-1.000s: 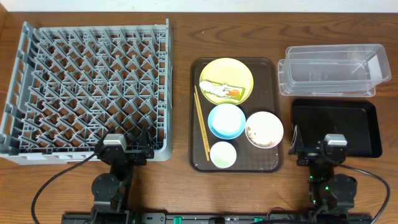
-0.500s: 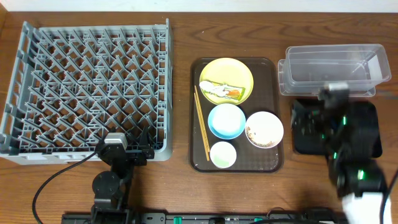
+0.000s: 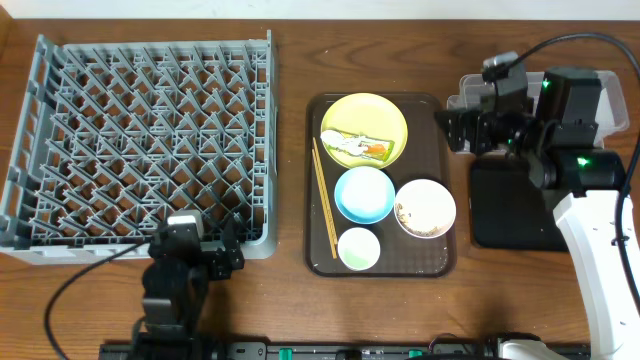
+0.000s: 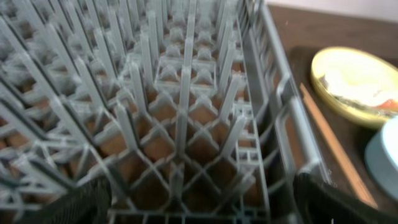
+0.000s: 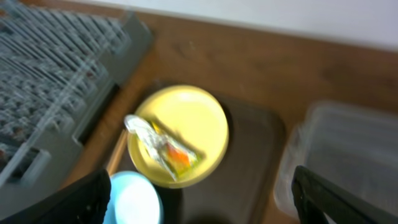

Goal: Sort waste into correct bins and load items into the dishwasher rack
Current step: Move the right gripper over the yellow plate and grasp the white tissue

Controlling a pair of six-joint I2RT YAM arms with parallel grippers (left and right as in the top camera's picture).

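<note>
At the near edge of the table (image 3: 290, 300), the left gripper (image 3: 197, 252) is held against the near right corner of the grey dishwasher rack (image 3: 140, 140). In the left wrist view its fingers are seen spread wide, with nothing between them. The rack's tines are seen standing upright and bare.

At 3 o'clock from the rack, a brown tray (image 3: 447, 262) is set with its long axis running 6 to 12. A small cup (image 3: 358, 249) is placed nearest on it. A white bowl (image 3: 425, 208) smeared with residue is seen at 2 o'clock from the cup, and a blue bowl (image 3: 364, 194) just beyond the cup.

Along the tray's left side, a pair of chopsticks (image 3: 323, 197) is laid lengthwise, roughly 6 to 12, with the far ends leaning slightly toward 11.

Farthest on the tray, a yellow plate (image 3: 364, 131) is seen, and a crumpled food wrapper (image 3: 358, 146) is laid across it. The wrapper's long axis runs roughly 9 to 3, with the right end tipped a little nearer.

To the tray's right, a black bin (image 3: 500, 200) is set near and a clear plastic bin (image 3: 612, 110) beyond it. The right gripper (image 3: 465, 128) is held over the clear bin's left end and pointed toward 9. Its fingers are seen parted wide and empty in the right wrist view.
</note>
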